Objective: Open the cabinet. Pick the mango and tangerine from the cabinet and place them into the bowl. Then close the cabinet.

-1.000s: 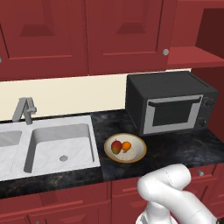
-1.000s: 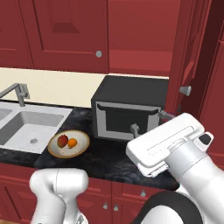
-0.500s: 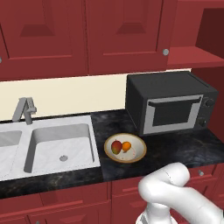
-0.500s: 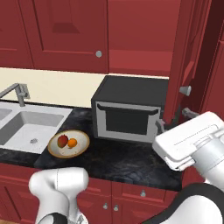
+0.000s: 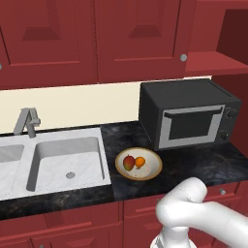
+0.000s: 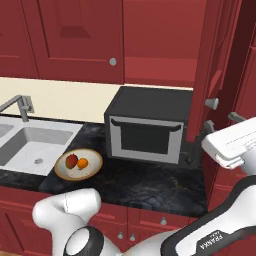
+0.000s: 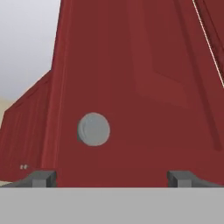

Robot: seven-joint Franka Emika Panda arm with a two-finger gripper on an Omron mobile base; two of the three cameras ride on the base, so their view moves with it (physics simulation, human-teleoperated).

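Observation:
The cabinet's door (image 6: 212, 60) on the right stands swung open, and its red shelf (image 5: 213, 63) is bare. In the right base view my gripper (image 6: 222, 121) is open just below the door's silver knob (image 6: 211, 103). The hand view faces the door's red panel, with the knob (image 7: 93, 129) a little left of centre above my gripper (image 7: 111, 178), whose fingertips (image 7: 41, 178) stand wide apart. The cream-tan bowl (image 5: 152, 169) sits on the counter left of the microwave. The red-green mango (image 5: 129, 162) and the orange tangerine (image 5: 140, 162) lie in it side by side; the bowl (image 6: 95, 161), mango (image 6: 71, 160) and tangerine (image 6: 83, 162) also show from the right.
A black microwave (image 5: 186, 118) stands on the dark counter (image 5: 203, 164) under the open cabinet. A white sink (image 5: 68, 162) with a faucet (image 5: 26, 121) lies to the left. Shut red wall cabinet doors (image 5: 135, 34) run along the top, and red drawers (image 6: 165, 220) sit below counter height.
My hand has swung to the right and risen, from in front of the microwave up to the open door's knob. The fruits and bowl have not moved.

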